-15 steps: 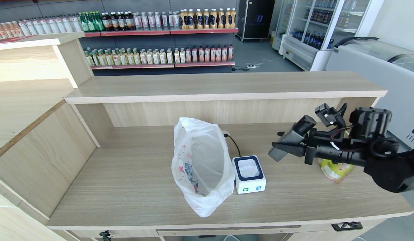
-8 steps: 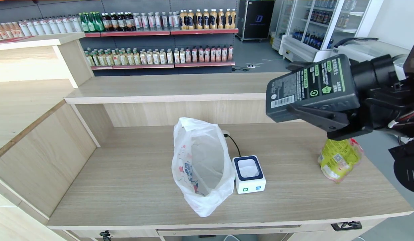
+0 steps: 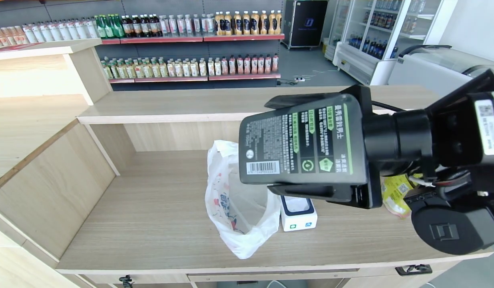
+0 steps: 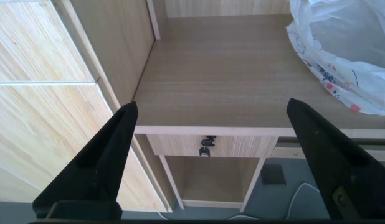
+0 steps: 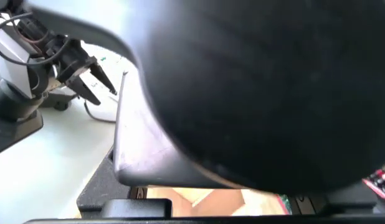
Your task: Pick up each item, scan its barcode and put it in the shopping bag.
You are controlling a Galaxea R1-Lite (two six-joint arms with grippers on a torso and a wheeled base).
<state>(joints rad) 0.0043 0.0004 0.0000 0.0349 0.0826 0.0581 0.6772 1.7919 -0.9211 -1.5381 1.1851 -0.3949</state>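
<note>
My right gripper (image 3: 287,146) is shut on a dark grey bottle (image 3: 307,136), holding it in the air above the white barcode scanner (image 3: 297,219). The bottle lies sideways with its printed back and barcode turned up toward the head camera. Its dark body (image 5: 255,81) is close against the right wrist camera. The white shopping bag (image 3: 235,200) stands open on the counter just left of the scanner. My left gripper (image 4: 211,107) hangs open and empty in front of the counter's front edge, the bag (image 4: 348,56) off to one side.
A yellow-green pouch (image 3: 394,193) lies on the wooden counter (image 3: 151,208) at the right, partly behind my right arm. A raised ledge (image 3: 199,105) runs along the back and a side wall (image 3: 51,188) closes the left. A drawer handle (image 4: 205,147) sits under the counter edge.
My right arm has lifted the dark bottle from low over the counter's right side, up and to the left, to above the scanner. The barcode face has turned upward.
</note>
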